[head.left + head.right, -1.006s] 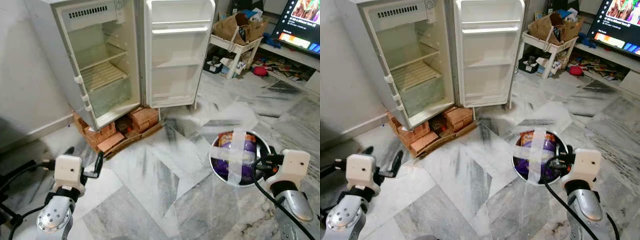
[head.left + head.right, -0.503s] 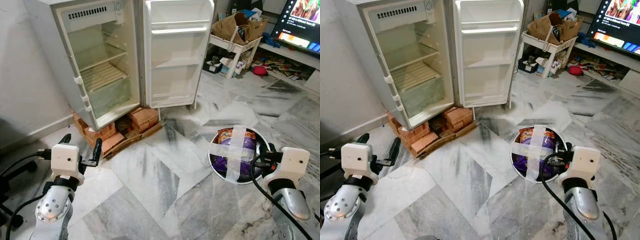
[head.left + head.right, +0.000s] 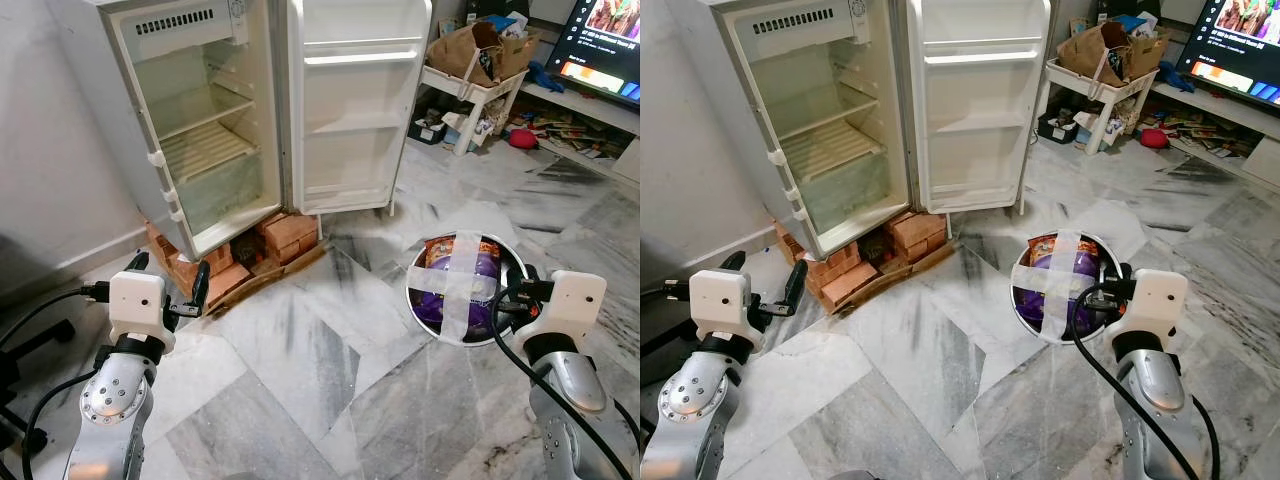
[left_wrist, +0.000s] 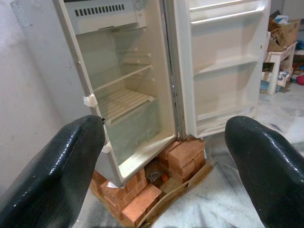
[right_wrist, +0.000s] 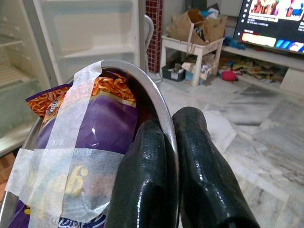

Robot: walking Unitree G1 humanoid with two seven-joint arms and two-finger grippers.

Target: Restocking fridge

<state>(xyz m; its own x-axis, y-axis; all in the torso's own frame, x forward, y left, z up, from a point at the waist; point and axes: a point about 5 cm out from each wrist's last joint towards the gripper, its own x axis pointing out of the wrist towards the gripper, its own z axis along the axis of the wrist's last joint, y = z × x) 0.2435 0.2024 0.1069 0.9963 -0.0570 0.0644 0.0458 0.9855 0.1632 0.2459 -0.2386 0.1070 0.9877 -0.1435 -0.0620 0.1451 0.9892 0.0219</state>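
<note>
Right wrist view: right end effector (image 5: 173,142) pinches the rim of the steel bowl (image 5: 159,102), carried tilted; tape crosses hold the snack packet (image 5: 102,123) inside. Fridge (image 3: 215,120) ahead, door open, shelves bare. Left end effector (image 4: 164,156) spread wide, holding nothing.

Even, soft daylight is filling the room, and the head views are showing crisp. The polished grey-white marble floor (image 3: 330,340) is throwing pale glare. The glossy black fingers (image 4: 52,175) are looming blurred, catching small highlights.
</note>
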